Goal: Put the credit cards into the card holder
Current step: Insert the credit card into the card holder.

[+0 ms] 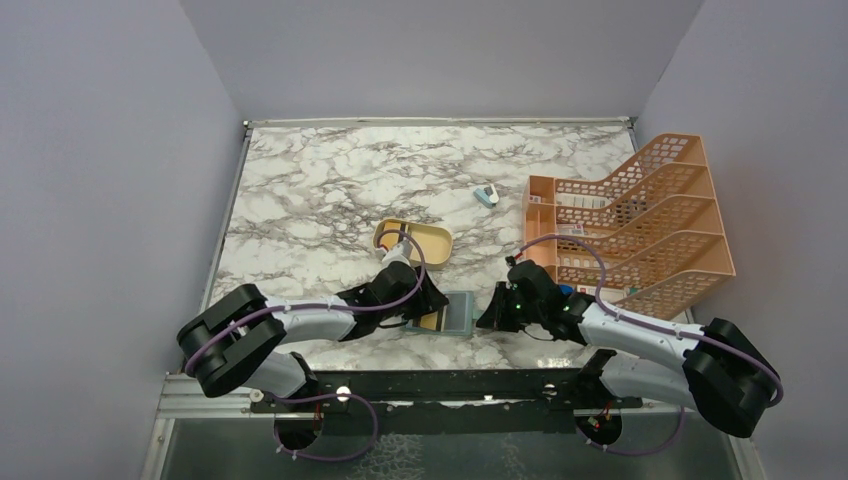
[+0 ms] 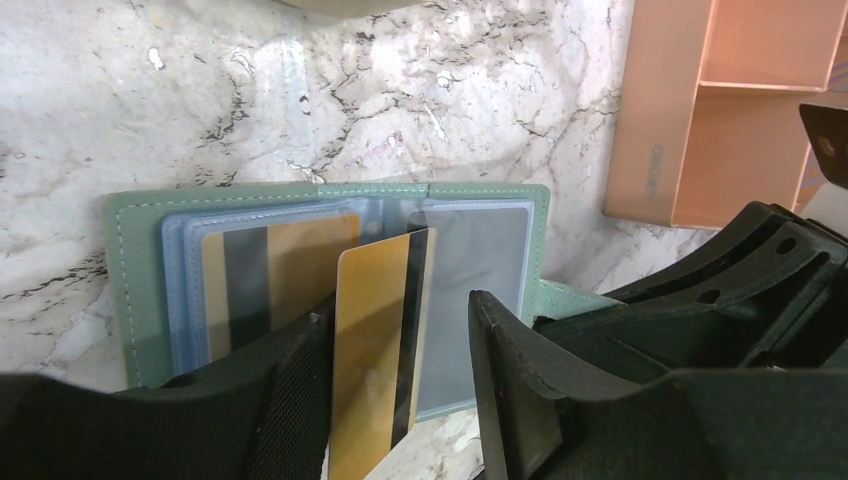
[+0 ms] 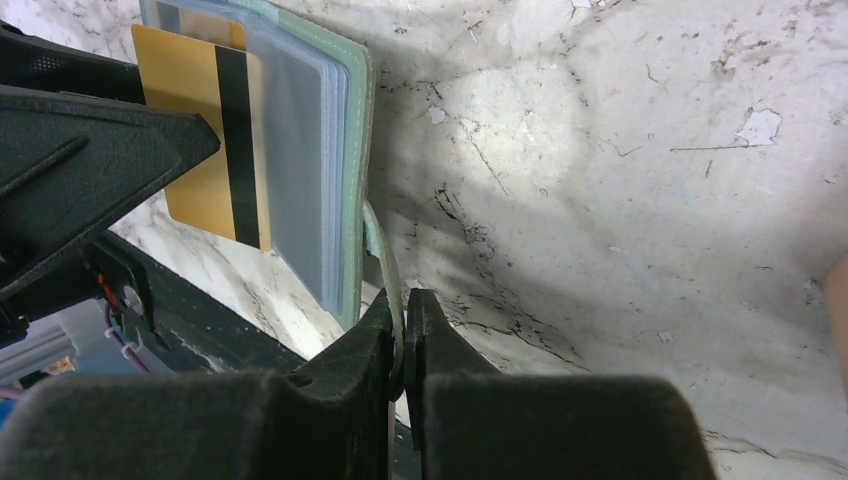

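Note:
The grey-green card holder [image 1: 458, 312] lies open near the table's front edge, its pale blue pockets [image 2: 180, 270] facing up. One tan-gold credit card [image 2: 265, 275] with a black stripe sits inside a left pocket. A second gold credit card [image 2: 375, 340] stands between the fingers of my left gripper [image 2: 400, 300]. It leans on the left finger [image 2: 290, 390], and a gap separates it from the right finger, so the gripper is open. My right gripper [image 3: 403, 300] is shut on the card holder's thin green strap [image 3: 378, 250] at the holder's right edge [image 3: 355, 150].
A tan oval dish [image 1: 415, 240] sits just behind the left gripper. A small blue-and-white gadget [image 1: 486, 195] lies farther back. The orange mesh file rack [image 1: 640, 225] stands at the right, close to the right arm.

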Tool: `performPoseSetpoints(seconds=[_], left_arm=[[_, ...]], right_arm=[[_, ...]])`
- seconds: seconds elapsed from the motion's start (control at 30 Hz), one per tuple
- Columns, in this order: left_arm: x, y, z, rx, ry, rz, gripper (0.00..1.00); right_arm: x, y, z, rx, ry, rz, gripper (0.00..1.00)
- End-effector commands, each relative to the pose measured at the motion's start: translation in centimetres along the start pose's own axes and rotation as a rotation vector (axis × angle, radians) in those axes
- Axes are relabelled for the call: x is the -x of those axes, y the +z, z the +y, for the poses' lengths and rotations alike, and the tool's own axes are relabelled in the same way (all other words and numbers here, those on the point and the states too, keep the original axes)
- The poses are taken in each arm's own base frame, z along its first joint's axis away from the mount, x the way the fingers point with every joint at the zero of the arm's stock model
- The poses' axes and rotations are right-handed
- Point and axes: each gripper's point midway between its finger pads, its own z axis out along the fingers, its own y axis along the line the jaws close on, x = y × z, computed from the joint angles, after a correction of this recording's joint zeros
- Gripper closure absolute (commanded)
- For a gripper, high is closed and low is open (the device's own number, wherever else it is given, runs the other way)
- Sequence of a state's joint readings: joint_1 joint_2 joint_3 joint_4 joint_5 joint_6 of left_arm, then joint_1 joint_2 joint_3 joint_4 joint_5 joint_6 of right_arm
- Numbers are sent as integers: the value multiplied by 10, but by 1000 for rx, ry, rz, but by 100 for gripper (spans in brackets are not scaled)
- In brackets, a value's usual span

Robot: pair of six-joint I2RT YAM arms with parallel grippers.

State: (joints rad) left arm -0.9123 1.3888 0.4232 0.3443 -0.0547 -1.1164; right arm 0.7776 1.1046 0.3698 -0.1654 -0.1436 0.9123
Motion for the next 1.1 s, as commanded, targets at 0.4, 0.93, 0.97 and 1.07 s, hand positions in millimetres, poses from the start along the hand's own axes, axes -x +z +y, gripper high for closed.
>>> performPoseSetpoints(seconds=[0.4,0.93,0.97,1.07], left_arm=[[-6,2,28,136,44,23,72],[-9,11,23,96,53,33,75],[-10,10,23,95,56,37,74],[-10,9,22,85,55,40,73]], right_arm=[[0,-3,5,16,-4,0,98],[43,-37,24,-55,-62,-117,70],[45,-37,22,-75,-68,-120,67],[48,-38,14,-130,-92,-122,59]])
